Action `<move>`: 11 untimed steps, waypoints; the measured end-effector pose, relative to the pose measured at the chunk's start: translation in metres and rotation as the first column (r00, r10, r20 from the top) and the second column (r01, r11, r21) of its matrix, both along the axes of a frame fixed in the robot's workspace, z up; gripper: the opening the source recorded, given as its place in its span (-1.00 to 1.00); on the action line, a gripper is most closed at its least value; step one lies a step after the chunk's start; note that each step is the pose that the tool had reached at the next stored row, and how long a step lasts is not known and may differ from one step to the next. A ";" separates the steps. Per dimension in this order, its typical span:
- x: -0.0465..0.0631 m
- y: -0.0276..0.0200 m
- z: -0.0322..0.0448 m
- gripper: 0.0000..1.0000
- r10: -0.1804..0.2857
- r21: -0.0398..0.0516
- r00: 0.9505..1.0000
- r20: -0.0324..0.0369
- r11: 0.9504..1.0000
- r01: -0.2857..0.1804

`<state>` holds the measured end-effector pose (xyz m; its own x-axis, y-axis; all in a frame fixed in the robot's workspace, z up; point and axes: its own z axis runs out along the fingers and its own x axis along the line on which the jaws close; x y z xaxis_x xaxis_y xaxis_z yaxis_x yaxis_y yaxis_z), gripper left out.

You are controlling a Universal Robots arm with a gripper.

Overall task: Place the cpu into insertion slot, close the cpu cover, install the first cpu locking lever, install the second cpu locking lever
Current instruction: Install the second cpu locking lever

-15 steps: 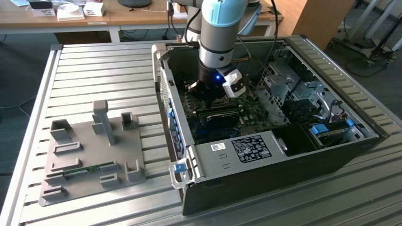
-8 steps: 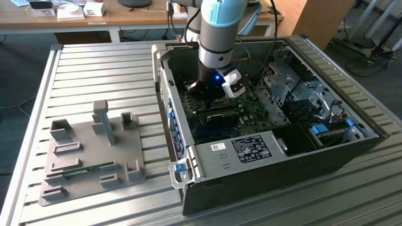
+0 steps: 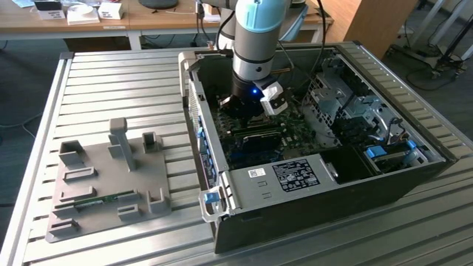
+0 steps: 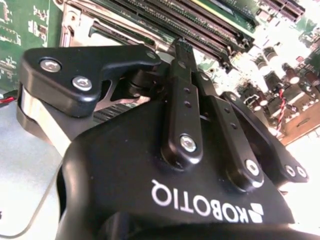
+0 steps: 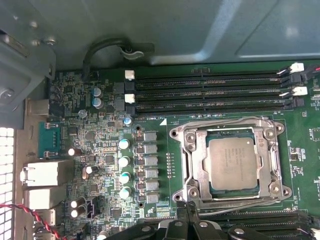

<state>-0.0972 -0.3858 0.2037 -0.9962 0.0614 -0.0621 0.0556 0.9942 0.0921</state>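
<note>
We are seeing cpu sitting under closed cpu cover in first wrist view, gripper fingers pressed together, holding nothing, in second wrist view, arm inside case in exterior view.

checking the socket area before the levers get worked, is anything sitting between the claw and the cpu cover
Nothing visible does. In the first wrist view the cpu cover lies flat around the cpu in the insertion slot, and the claw hangs right at the frame's lower left corner, its tip overlapping the edge in view.
</note>
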 end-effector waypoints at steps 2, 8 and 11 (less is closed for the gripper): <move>0.000 0.0006 -0.0001 -0.79 0.000 0.000 1.000 0.000 1.000 0.000; 0.000 0.0026 -0.0004 -0.79 0.000 0.000 1.000 0.000 1.000 0.000; -0.001 0.0028 -0.0010 -0.79 0.000 0.000 1.000 0.000 1.000 0.000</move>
